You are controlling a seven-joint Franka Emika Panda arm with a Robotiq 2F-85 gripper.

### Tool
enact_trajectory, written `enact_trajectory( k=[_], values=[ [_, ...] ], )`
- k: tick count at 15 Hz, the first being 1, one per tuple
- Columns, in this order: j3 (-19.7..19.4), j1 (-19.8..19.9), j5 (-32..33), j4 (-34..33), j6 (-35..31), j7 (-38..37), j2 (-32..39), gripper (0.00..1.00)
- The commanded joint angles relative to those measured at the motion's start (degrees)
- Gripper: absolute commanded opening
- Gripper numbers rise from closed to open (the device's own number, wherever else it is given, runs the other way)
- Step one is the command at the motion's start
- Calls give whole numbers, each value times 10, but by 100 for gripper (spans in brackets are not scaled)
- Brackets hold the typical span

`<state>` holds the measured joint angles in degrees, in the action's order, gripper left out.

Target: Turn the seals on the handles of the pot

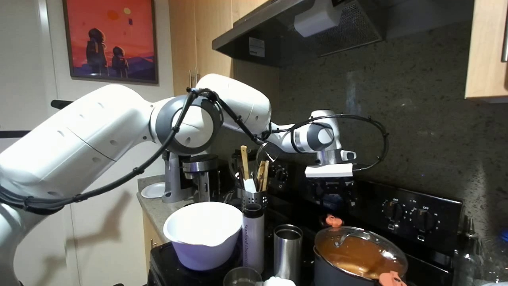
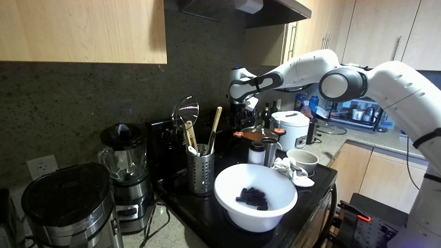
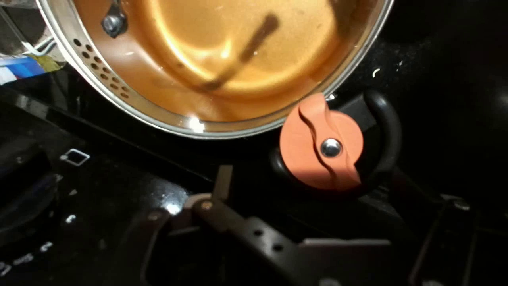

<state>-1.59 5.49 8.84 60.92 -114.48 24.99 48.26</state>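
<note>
My gripper (image 3: 317,190) is open, its left finger (image 3: 224,182) plainly seen and the right one mostly lost in shadow. Ahead of the gap lies an orange-pink seal (image 3: 303,157) with a metal rivet, set over a black loop handle (image 3: 391,131); nothing is gripped. The pot (image 1: 337,274) is dark outside and orange-brown inside, covered by a glass lid (image 3: 222,133). In an exterior view the gripper (image 1: 333,200) hangs above the rear seal (image 1: 334,221), while another seal (image 1: 391,279) sits on the near side. Both seals (image 2: 237,134) also show in the opposite exterior view.
Behind the pot rises the stove's control panel (image 1: 401,214) with knobs. A steel cup (image 1: 287,250), a white bottle (image 1: 253,242) and a large white bowl (image 1: 204,238) stand beside it. A utensil holder (image 2: 201,174) and rice cooker (image 2: 290,127) are nearby; a range hood (image 1: 274,35) hangs overhead.
</note>
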Motion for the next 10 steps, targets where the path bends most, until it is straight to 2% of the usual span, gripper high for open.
enact_trajectory(
  k=[1, 6, 7, 8, 10],
  values=[
    [8, 9, 2, -48, 38, 35, 31, 100],
    [14, 11, 1, -69, 61, 62, 47, 100],
    [15, 11, 0, -74, 64, 63, 50, 75],
    [15, 11, 1, -80, 65, 66, 52, 74],
    [17, 11, 0, -89, 72, 69, 55, 58]
  ],
)
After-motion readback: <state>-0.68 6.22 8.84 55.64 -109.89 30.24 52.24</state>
